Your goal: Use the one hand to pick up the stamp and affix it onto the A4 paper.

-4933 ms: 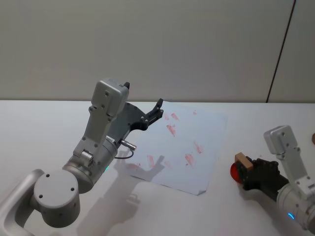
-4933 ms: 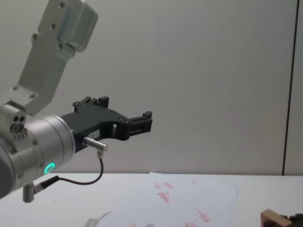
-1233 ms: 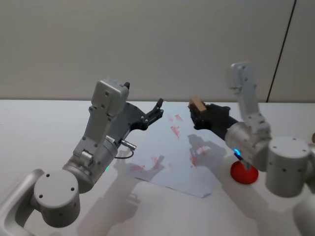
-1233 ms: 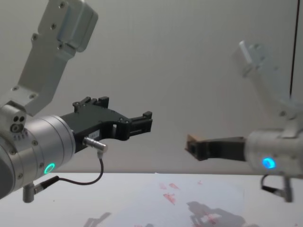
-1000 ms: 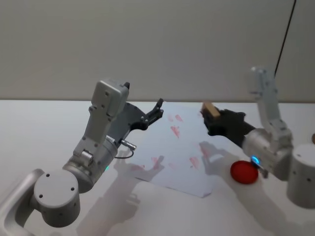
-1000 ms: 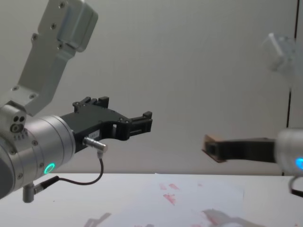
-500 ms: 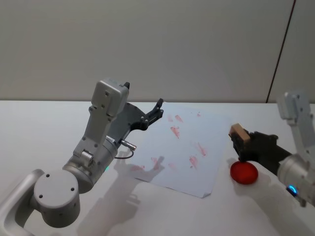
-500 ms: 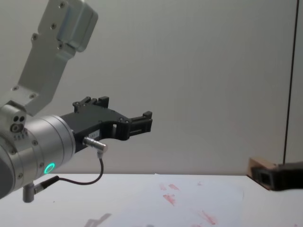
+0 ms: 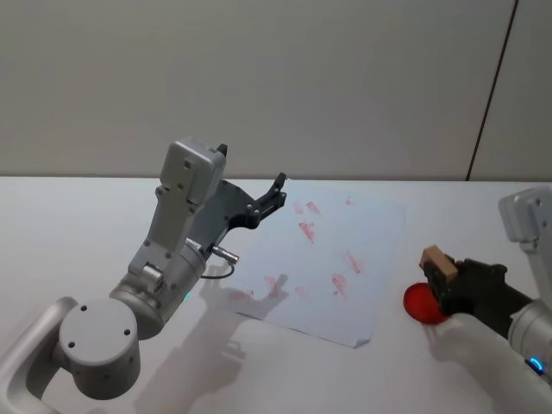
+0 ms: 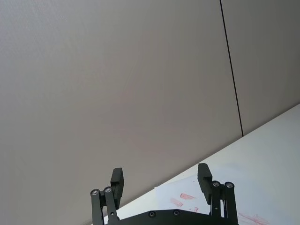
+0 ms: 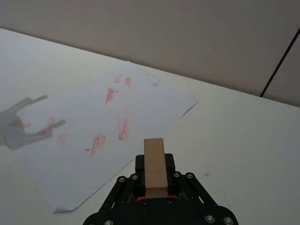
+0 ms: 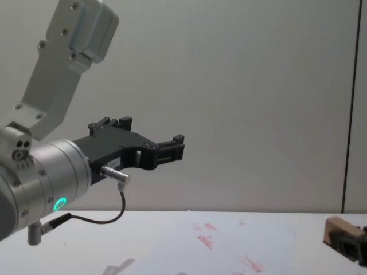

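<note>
The right gripper (image 9: 446, 280) clamps the stamp (image 9: 435, 261) upright, directly over a red ink pad (image 9: 421, 304), likely for inking; the A4 paper (image 9: 371, 259) lies just beside it. The left gripper (image 10: 161, 180) hangs open, parked.

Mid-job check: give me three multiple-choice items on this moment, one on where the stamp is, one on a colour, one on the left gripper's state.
1. Where is the stamp?
A. lying on the A4 paper
B. in the right gripper beside the paper
C. in the left gripper

2. What colour is the round pad under the right gripper?
A. red
B. blue
C. black

3. The left gripper is:
A. shut on the stamp
B. open and holding nothing
C. pressed onto the paper

Answers: 1 B, the block sits between the right fingers off the A4 paper; 2 A, the pad shows red; 3 B, its fingers are spread in the air.
</note>
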Robot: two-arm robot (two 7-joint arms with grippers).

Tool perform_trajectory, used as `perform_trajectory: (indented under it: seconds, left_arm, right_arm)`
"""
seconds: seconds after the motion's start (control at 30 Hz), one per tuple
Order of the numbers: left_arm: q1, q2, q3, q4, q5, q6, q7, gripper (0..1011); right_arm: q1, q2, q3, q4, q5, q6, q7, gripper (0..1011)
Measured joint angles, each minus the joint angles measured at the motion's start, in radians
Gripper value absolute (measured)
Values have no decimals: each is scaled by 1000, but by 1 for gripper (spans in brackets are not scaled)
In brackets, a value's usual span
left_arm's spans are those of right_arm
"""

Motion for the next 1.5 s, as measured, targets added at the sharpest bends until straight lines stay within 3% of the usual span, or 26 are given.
perform_trajectory:
  seconds: [0.3,0.83,1.23,1.5]
  left_arm:
    - [0,0,0,0,0,0,0,1003]
    - [0,0,0,0,0,0,0,1003]
    - [0,0,0,0,0,0,0,1003]
    - [0,0,0,0,0,0,0,1003]
  right_arm:
    - [1,-3,-6,39,-29,-4,0,221]
    - [60,-51,-36,136,-97,-2,16,221]
    - [85,-70,-44,166,-120,5,19,233]
    - [92,-75,-47,175,-127,7,20,474]
